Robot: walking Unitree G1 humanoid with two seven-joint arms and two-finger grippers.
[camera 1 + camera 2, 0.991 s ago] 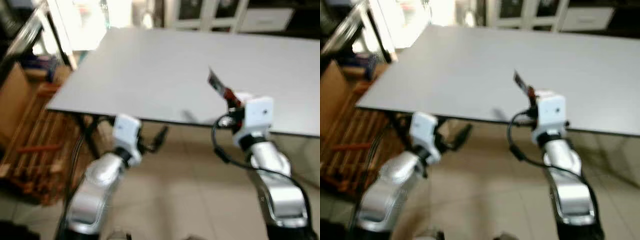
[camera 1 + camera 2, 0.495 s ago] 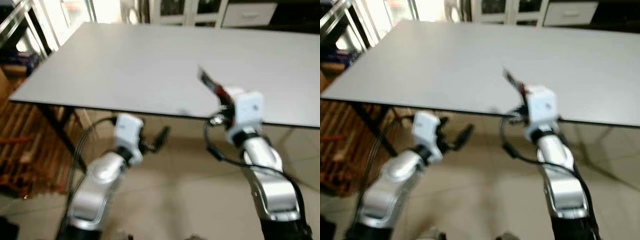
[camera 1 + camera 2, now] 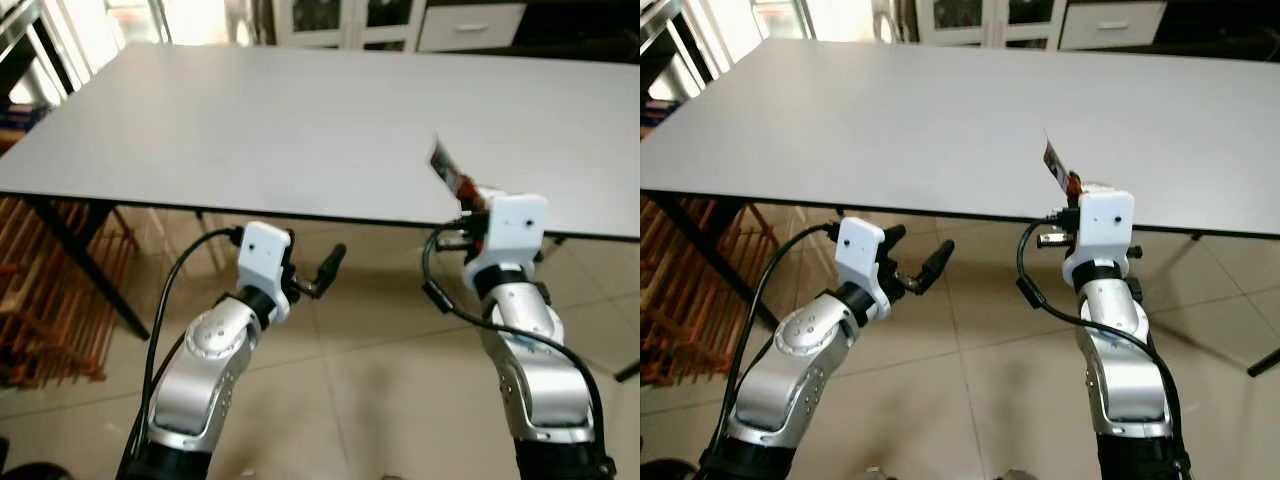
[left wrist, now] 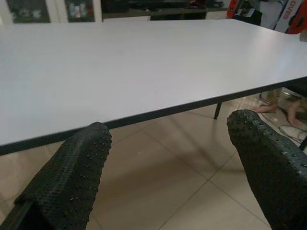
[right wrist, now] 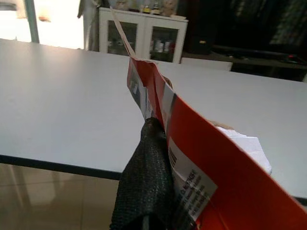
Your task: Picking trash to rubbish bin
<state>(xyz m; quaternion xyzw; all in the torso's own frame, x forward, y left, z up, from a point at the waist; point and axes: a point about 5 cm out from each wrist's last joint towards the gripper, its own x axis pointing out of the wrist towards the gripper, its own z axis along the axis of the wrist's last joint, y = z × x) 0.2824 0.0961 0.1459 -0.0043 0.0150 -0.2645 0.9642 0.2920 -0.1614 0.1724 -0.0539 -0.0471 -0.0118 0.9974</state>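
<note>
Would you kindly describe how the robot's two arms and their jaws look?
Both arms are rounded silver shells with white box-shaped wrist housings and black cables looping alongside. The left gripper has two long black fingers with a studded texture; the right gripper has the same black textured fingers.

Bright daylight poured in from the far left, glaring off my table [image 3: 250, 120]; the head views were sharp, and my wrist cameras showed the nearest fingertips [image 4: 67, 182] clearly.

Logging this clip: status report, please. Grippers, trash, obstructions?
Right gripper shut on red wrapper, held at the grey table edge. Left gripper open, empty, in front of the table edge. No bin in sight.
</note>
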